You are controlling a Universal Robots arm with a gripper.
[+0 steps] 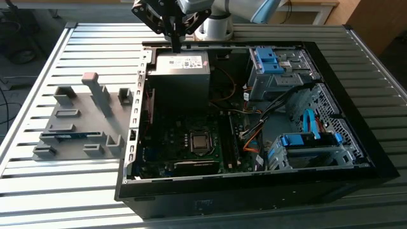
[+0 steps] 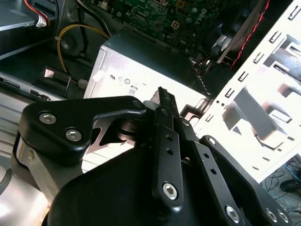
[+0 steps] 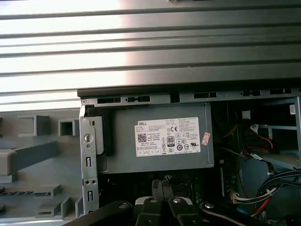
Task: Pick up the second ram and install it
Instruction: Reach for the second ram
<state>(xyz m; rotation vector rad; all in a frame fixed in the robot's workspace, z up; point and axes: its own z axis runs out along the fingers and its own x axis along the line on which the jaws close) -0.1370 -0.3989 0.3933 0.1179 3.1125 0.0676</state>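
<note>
Far from the hand (image 1: 175,48) lies the second ram (image 1: 66,135).

Matt black claw (image 2: 163,97), smooth grey metal power supply (image 3: 160,136), ribbed shiny metal table (image 1: 64,191)

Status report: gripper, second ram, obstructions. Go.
Gripper shut, holding nothing, above the grey power supply. Second ram in the grey holder outside the case, untouched. Case wall between gripper and ram.
</note>
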